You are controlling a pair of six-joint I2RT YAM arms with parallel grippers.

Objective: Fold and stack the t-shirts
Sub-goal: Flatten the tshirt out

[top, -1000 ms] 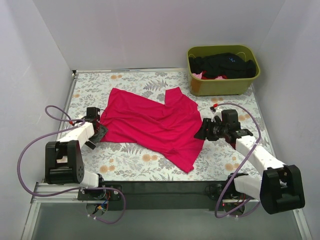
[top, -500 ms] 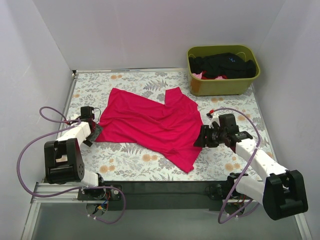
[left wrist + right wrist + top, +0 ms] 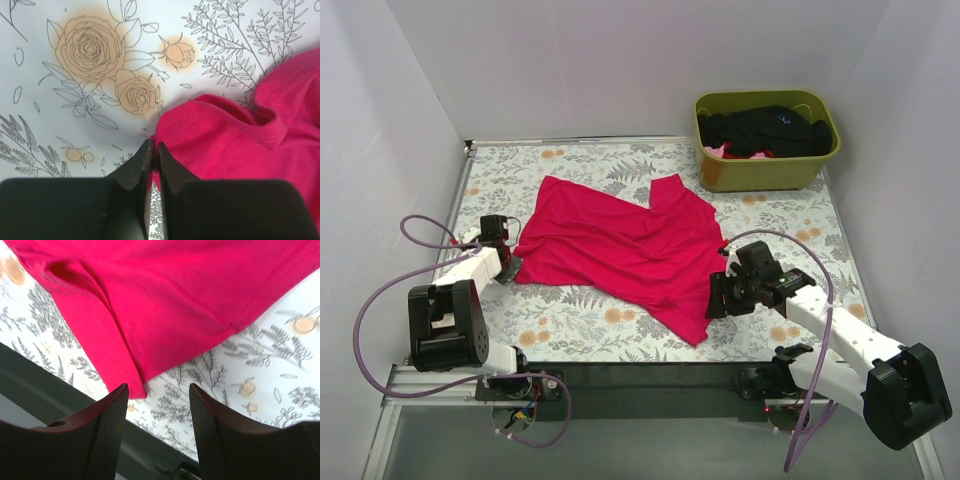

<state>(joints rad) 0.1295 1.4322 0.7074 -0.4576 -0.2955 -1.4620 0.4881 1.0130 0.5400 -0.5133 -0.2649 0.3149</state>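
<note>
A crimson-red t-shirt [image 3: 620, 250] lies spread and rumpled on the floral table. At its left corner my left gripper [image 3: 512, 265] sits low on the table. In the left wrist view that gripper [image 3: 154, 150] is shut, with a pinch of the red t-shirt's hem [image 3: 240, 145] between the tips. My right gripper [image 3: 713, 298] hovers by the shirt's near right corner. The right wrist view shows this gripper [image 3: 157, 390] open, nothing between its fingers, just short of the red hem corner [image 3: 175, 290]. Black t-shirts [image 3: 770, 128] lie in the bin.
An olive-green bin [image 3: 765, 172] stands at the back right and holds dark clothes with a bit of pink. White walls close in the table on three sides. A dark rail [image 3: 650, 375] runs along the near edge, also seen as a dark strip [image 3: 60, 390].
My left gripper has closed on the shirt's left corner. The right arm has swung nearer, down to the shirt's near right corner, jaws still open.
</note>
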